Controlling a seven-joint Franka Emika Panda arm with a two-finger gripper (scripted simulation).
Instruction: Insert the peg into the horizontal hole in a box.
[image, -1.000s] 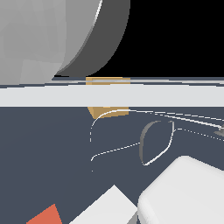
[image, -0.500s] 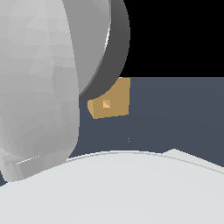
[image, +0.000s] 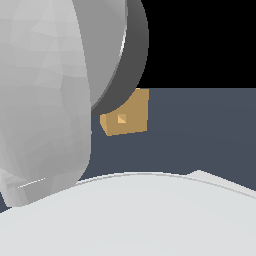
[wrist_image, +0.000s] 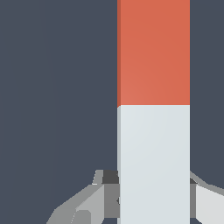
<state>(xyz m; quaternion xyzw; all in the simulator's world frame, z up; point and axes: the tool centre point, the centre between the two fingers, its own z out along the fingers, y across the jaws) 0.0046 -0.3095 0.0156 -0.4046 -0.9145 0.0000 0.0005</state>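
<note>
Since half a second ago the exterior view has hardly shifted: the arm's pale bulk still fills the left, and the box (image: 127, 116) sits just past it at about one o'clock from centre, its hole (image: 121, 118) facing us, with open dark bench (image: 200, 130) off to its right. In the wrist view the hand (wrist_image: 154, 205) grips the peg (wrist_image: 154, 109) on its white half, fingers (wrist_image: 94, 203) snug against both sides and the orange-red end pointing away. I'd judge this the grasping step; next the peg must be lined up square with the hole, which is barely wider than it.
</note>
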